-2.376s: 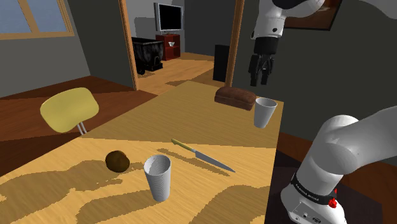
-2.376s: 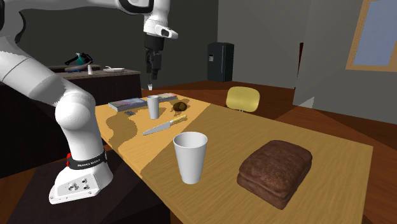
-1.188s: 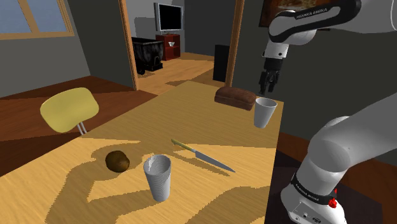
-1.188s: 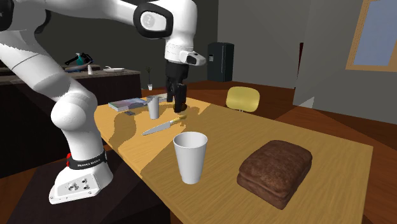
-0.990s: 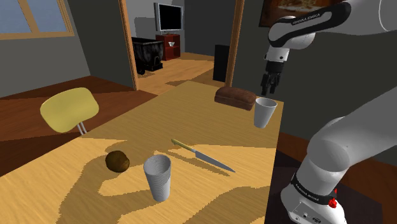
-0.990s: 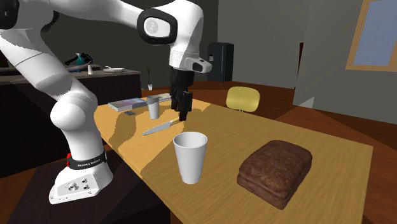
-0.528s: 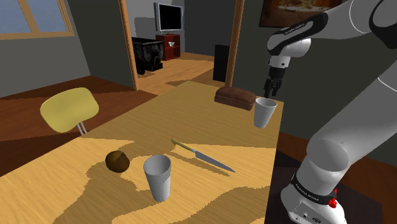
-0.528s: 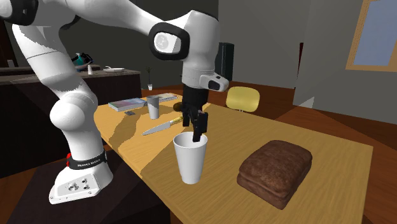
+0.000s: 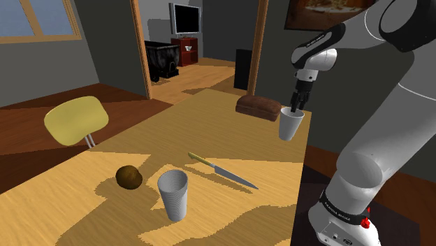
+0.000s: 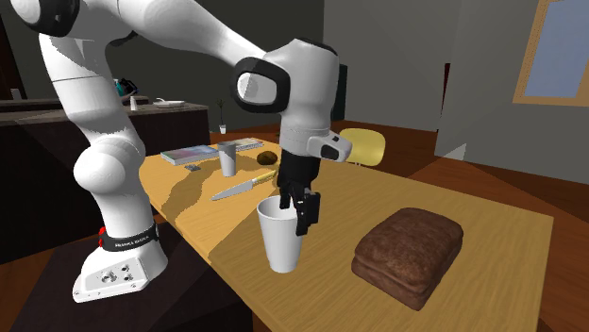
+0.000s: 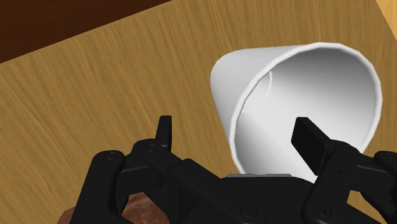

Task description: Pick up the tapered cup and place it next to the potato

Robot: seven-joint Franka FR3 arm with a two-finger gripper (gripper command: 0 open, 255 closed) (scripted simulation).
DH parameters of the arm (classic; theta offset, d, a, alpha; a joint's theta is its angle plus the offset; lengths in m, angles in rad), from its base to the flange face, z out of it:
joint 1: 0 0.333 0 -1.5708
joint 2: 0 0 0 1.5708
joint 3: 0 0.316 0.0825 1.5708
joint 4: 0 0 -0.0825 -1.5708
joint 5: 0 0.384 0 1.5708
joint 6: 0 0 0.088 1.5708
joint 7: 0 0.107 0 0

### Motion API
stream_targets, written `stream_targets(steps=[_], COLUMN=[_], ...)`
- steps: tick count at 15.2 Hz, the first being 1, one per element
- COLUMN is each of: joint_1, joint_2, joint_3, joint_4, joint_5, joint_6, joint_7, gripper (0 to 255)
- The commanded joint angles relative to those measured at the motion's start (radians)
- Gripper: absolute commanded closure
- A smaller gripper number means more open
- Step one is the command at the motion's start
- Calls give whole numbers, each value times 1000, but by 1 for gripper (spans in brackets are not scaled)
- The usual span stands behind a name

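The tapered white cup (image 9: 291,126) stands upright near the table's edge, beside a dark brown loaf (image 9: 258,106). My gripper (image 9: 296,106) hangs straight over its rim, open. In the wrist view the gripper (image 11: 238,135) straddles the cup's (image 11: 236,73) wall: one finger (image 11: 311,140) is inside the mouth, the other (image 11: 165,131) outside, neither touching. From the second exterior view the gripper (image 10: 295,211) reaches down at the cup's (image 10: 281,240) rim. The brown potato (image 9: 128,177) lies far down the table, next to a ribbed grey cup (image 9: 173,196).
A knife (image 9: 223,172) lies on the wooden table (image 9: 202,126) between the two cups. The loaf (image 10: 408,253) sits close beside the white cup. A yellow chair (image 9: 75,119) stands at the table's far side. A book (image 10: 193,154) lies near the ribbed cup (image 10: 227,158).
The arm has swung from the ribbed cup's end of the table to the white cup and lowered until the open fingers straddle its rim. Nothing on the table moved.
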Motion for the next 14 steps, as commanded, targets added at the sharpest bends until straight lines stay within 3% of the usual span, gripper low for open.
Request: stream_targets(steps=[1,10,11,14], joint_1=[0,1,1,1], joint_2=[10,18,18,18], joint_3=[-3,-4,-4,-4], joint_4=[-19,-34,-34,-34], joint_5=[5,10,10,10], joint_6=[27,49,49,49], joint_7=[-6,-10,-10,-10], gripper=[0,0,255,255])
